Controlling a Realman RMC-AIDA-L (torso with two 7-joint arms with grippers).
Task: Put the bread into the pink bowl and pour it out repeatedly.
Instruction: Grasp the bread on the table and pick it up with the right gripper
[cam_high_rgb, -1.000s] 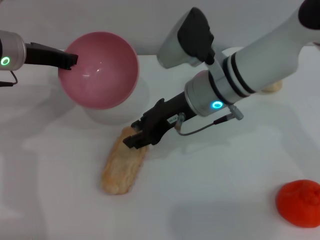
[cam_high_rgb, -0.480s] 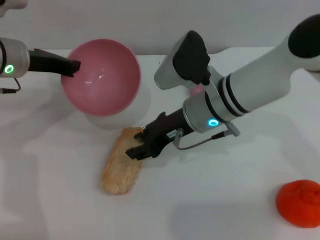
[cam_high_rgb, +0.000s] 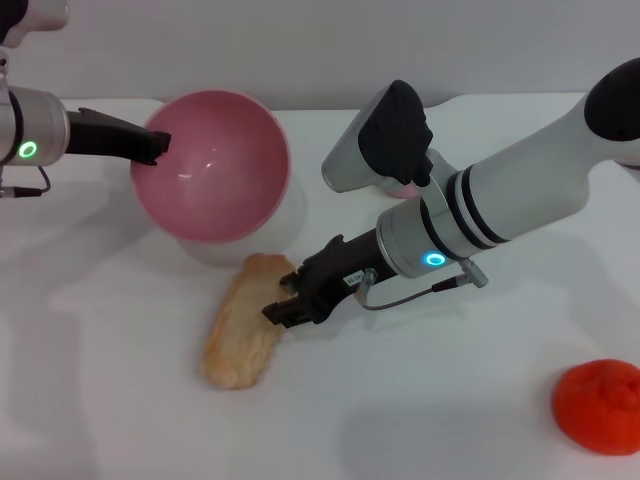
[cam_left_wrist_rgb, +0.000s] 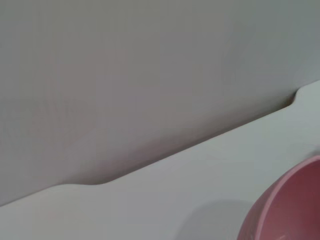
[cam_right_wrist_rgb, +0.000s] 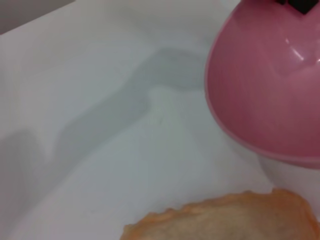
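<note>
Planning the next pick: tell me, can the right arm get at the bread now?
Probably yes: the right end effector is already at the bread, which lies uncovered on the table.

You've got a plain white table (cam_high_rgb: 120, 420) under soft light, with a bare grey wall (cam_left_wrist_rgb: 125, 75) right behind it.

Looks like a robot lab test bench: plain white table (cam_high_rgb: 120, 420), bare grey wall (cam_left_wrist_rgb: 150, 65) behind at 12 o'clock, toy props only, e.g. orange-red toy (cam_high_rgb: 600, 408) at 4 o'clock. No household furniture.
</note>
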